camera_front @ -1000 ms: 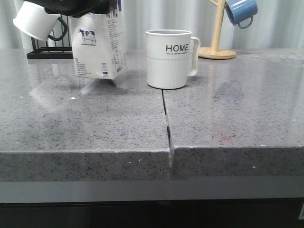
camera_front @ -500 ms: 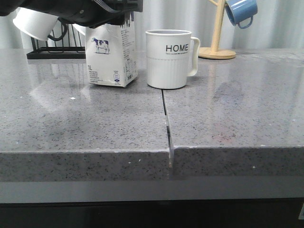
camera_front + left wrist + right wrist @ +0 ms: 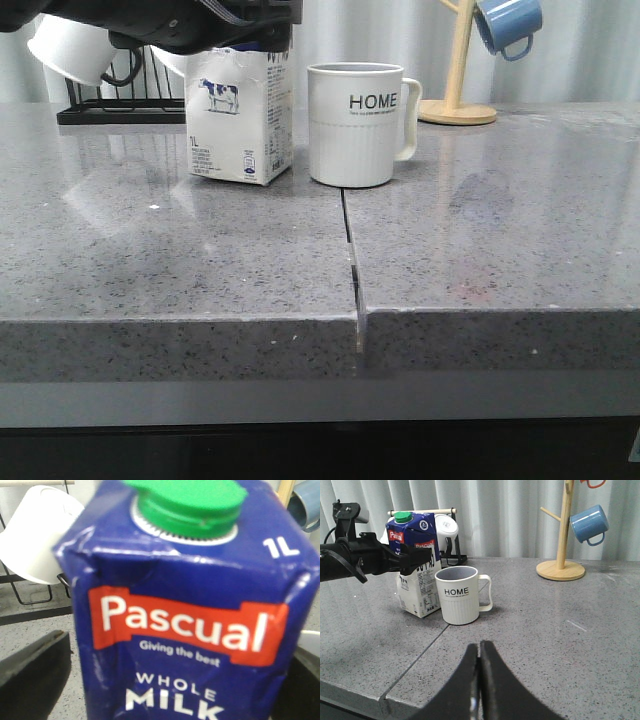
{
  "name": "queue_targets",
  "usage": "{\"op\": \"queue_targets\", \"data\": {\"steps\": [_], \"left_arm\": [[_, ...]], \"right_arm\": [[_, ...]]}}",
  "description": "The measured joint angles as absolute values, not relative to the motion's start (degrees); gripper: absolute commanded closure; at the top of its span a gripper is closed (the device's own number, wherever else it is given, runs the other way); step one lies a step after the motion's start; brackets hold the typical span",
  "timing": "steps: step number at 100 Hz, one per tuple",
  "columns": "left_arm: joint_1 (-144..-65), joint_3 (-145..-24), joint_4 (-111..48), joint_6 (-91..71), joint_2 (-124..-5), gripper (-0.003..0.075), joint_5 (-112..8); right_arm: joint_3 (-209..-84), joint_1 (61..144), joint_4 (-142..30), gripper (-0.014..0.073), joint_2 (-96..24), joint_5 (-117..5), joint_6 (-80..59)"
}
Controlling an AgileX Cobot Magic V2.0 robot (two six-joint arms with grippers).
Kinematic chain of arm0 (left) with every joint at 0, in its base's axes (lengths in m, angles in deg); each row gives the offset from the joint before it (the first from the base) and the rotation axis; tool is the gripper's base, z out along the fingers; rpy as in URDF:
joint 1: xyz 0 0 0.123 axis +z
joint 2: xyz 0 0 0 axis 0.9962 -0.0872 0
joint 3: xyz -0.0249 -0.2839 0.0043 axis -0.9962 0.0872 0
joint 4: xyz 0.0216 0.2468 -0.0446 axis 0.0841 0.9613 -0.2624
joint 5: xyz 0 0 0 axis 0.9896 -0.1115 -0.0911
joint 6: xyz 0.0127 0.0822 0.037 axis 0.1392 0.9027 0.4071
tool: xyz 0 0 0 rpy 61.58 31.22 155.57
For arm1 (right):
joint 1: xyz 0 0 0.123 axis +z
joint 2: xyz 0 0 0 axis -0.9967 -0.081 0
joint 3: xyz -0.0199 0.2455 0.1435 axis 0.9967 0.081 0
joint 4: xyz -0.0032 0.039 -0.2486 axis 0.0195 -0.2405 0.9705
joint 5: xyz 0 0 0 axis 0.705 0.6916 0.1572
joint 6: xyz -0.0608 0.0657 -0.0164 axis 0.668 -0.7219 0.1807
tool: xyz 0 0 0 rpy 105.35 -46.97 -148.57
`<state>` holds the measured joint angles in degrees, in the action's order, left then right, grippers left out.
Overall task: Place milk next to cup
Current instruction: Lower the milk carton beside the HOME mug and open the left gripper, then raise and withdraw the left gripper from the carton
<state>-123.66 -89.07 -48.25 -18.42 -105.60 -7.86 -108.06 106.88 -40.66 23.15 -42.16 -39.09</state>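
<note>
The milk (image 3: pixel 240 120), a white carton with a cow picture and a dark blue top, stands upright on the grey counter. It is just left of the cup (image 3: pixel 355 125), a white ribbed mug lettered "HOME", with a narrow gap between them. My left gripper (image 3: pixel 250 35) reaches in from the left and is open around the carton's top. In the left wrist view the milk (image 3: pixel 185 630) fills the frame, with a black finger (image 3: pixel 35 670) on each side of it. My right gripper (image 3: pixel 480 647) is shut and empty, well above the counter in front of the cup (image 3: pixel 462 597).
A black wire rack (image 3: pixel 100 105) holding white mugs (image 3: pixel 70 45) stands behind the milk at the back left. A wooden mug tree (image 3: pixel 458 100) with a blue mug (image 3: pixel 508 25) is at the back right. A seam (image 3: pixel 350 250) runs from the cup to the counter's front edge.
The milk, tilted in the air at the left a second ago, has come right and down. It now stands upright on the counter beside the cup. The cup has not moved.
</note>
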Motion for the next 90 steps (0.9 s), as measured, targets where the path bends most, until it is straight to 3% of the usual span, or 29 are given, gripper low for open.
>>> {"op": "queue_targets", "data": {"steps": [66,76,90], "left_arm": [[-125.97,-79.57,-47.82,-18.38,-95.02,0.0069,-8.47],[-126.06,-76.52,-45.42,-20.11,-91.3,0.0113,-8.47],[-125.93,-72.51,-40.62,-24.04,-85.86,0.0236,-8.75]], "right_arm": [[-108.06,106.88,-40.66,0.0662,23.15,-42.16,-39.12],[-108.06,106.88,-40.66,0.0662,23.15,-42.16,-39.12],[-108.06,106.88,-40.66,0.0662,23.15,-42.16,-39.12]]}}
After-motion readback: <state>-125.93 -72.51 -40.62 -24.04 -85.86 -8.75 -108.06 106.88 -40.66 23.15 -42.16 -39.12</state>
